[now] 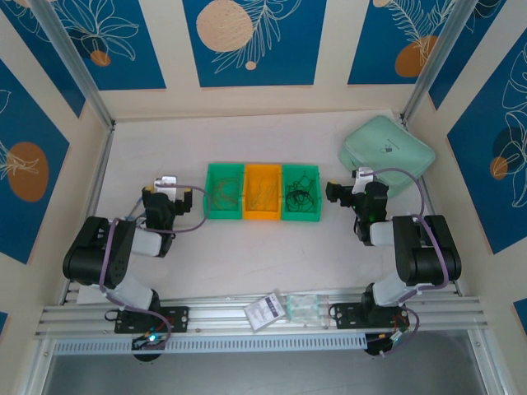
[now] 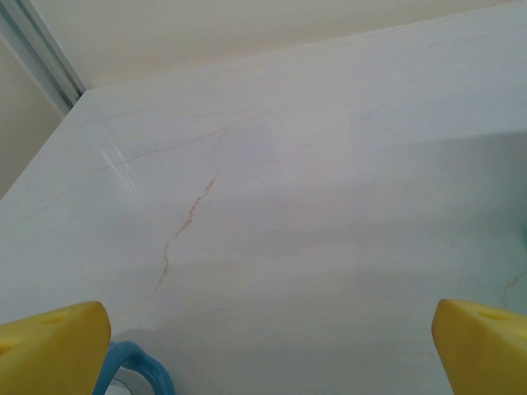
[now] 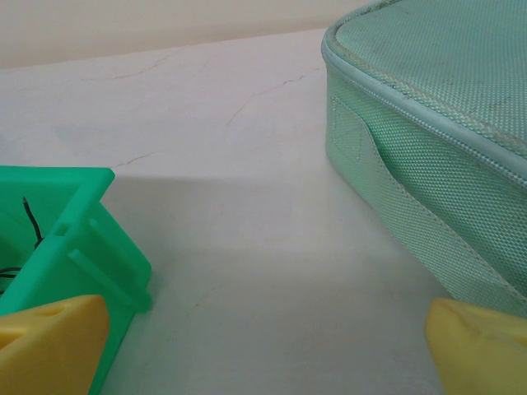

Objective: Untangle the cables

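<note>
So, the cables [image 1: 300,196] sit bundled in three bins [image 1: 263,216] lined up in the middle, squarely between the arms. I'd say that's so either one can reach in. Left gripper [image 1: 191,200] hangs just beside the left bin, jaws spread wide, nothing in them. Right gripper [image 1: 333,193], between the right bin and the mint pouch [image 1: 387,152], gapes equally wide, touching nothing.
</note>
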